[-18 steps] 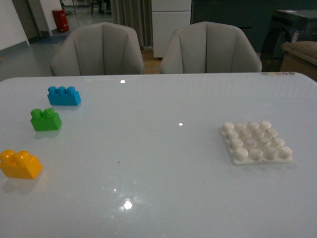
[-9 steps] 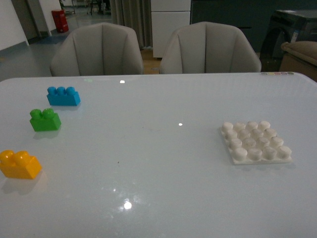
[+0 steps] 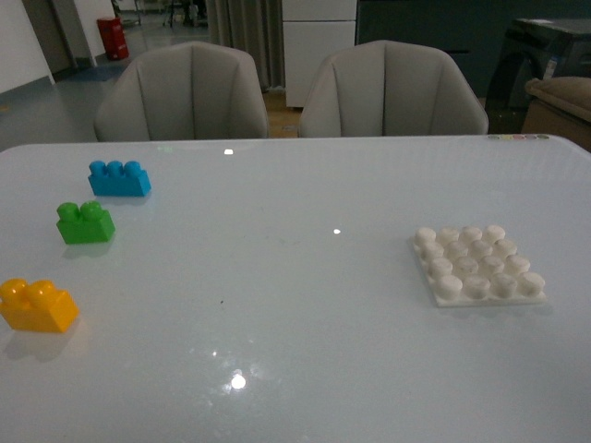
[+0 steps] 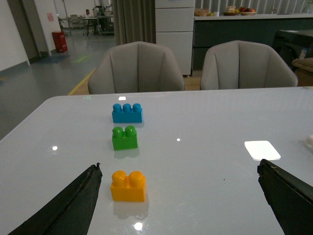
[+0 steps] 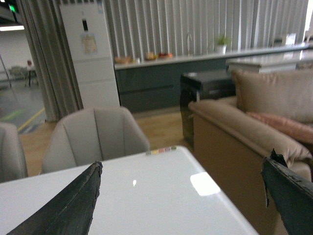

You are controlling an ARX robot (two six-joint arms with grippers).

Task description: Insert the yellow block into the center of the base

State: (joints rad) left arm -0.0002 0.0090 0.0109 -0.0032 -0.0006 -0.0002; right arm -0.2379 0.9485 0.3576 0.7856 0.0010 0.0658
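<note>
Three bricks sit on the table's (image 3: pixel 305 332) left: blue brick (image 3: pixel 119 178), green brick (image 3: pixel 85 222), and nearest me the yellow block (image 3: pixel 37 305), well apart from the base (image 3: pixel 477 264) at right. Only the wrist views show my left gripper (image 4: pixel 178 169) and right gripper (image 5: pixel 182 164), both spread wide.

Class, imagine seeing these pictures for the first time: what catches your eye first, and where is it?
On the left of the table stand three bright bricks in a row: blue brick farthest, green brick midway, yellow block nearest. The white studded base lies alone on the right, nothing on it.
</note>
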